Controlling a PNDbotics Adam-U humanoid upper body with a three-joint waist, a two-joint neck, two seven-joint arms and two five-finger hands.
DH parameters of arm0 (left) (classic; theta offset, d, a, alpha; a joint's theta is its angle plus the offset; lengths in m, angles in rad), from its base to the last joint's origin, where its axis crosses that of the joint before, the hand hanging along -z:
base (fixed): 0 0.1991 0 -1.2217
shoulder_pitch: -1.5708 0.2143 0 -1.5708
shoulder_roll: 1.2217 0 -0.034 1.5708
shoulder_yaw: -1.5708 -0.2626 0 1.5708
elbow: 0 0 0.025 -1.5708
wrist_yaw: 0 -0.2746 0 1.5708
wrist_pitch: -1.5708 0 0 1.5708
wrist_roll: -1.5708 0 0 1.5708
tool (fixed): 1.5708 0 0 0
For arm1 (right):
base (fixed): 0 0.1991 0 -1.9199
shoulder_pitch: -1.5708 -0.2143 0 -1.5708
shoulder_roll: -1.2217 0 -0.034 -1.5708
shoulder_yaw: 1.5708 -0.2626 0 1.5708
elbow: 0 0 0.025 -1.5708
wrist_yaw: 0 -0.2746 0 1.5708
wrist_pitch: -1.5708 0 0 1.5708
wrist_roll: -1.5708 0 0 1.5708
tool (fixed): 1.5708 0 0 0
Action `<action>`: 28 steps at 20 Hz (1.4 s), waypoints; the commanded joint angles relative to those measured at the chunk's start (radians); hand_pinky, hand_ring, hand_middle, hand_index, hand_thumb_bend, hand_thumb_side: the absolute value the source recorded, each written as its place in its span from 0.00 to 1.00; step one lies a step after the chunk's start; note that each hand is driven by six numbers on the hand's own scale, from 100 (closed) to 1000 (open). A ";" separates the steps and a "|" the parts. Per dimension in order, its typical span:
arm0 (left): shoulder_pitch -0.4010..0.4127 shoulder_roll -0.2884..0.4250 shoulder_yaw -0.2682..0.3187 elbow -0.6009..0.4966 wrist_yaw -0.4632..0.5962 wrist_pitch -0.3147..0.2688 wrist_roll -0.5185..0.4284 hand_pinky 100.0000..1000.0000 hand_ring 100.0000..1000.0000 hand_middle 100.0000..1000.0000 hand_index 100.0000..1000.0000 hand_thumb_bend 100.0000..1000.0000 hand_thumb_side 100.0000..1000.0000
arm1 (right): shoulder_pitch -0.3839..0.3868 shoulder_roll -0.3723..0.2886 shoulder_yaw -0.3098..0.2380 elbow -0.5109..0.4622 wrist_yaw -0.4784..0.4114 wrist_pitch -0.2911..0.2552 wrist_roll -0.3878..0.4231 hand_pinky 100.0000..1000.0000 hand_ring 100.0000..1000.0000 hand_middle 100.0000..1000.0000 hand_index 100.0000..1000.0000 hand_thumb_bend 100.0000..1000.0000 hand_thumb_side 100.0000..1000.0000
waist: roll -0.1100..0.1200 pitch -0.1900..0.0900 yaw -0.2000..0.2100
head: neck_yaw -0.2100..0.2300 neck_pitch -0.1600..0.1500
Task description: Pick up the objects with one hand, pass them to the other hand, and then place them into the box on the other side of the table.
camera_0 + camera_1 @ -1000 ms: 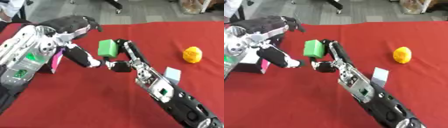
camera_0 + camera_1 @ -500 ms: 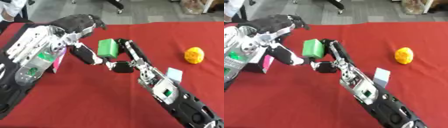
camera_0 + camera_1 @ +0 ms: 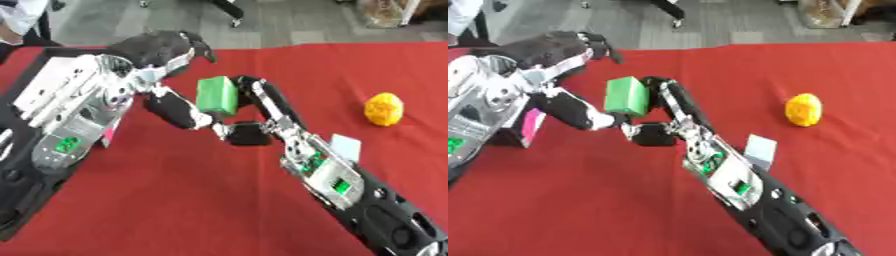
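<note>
Your right hand [image 3: 249, 112] is up over the red table [image 3: 175, 200], its fingers and thumb curled round the green block [image 3: 217, 95], which stands upright in the grasp with its broad face toward the camera. Your left hand [image 3: 166, 75] is right against it on the other side: the dark fingers arch above and behind the block's top left corner, and the thumb reaches in low, its tip meeting the right hand's thumb just under the block. You cannot tell from either eye whether the left fingers actually touch the block; they look spread and relaxed rather than closed on it.

Well to the right of your right hand, a yellow bumpy fruit-like object [image 3: 384, 109] sits on the cloth. Just beside your right forearm, on its outer side, a small pale blue-grey block [image 3: 346, 147] lies flat. Behind your left forearm, at the table's left edge, a dark container [image 3: 514, 135] with a pink panel [image 3: 533, 125] shows only in part; the arm hides its inside, so its contents cannot be made out.
</note>
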 commanded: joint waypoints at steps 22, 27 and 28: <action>-0.019 -0.027 -0.012 0.068 0.012 -0.012 0.025 0.78 0.79 0.80 0.84 0.37 0.29 | -0.013 -0.011 0.005 -0.016 -0.009 -0.066 0.026 0.69 0.50 0.31 0.49 0.00 0.00 | 0.009 -0.014 -0.005 | 0.009 -0.001; -0.016 -0.032 -0.013 0.091 0.011 -0.018 0.030 0.78 0.79 0.80 0.84 0.36 0.29 | -0.012 -0.011 0.007 -0.011 -0.012 -0.078 0.024 0.68 0.50 0.31 0.49 0.00 0.00 | 0.010 -0.011 -0.006 | 0.011 -0.001; -0.015 -0.034 -0.013 0.096 0.009 -0.019 0.033 0.78 0.79 0.79 0.83 0.35 0.29 | -0.013 -0.011 0.007 -0.010 -0.014 -0.081 0.024 0.68 0.50 0.31 0.49 0.00 0.00 | 0.010 -0.011 -0.006 | 0.012 -0.001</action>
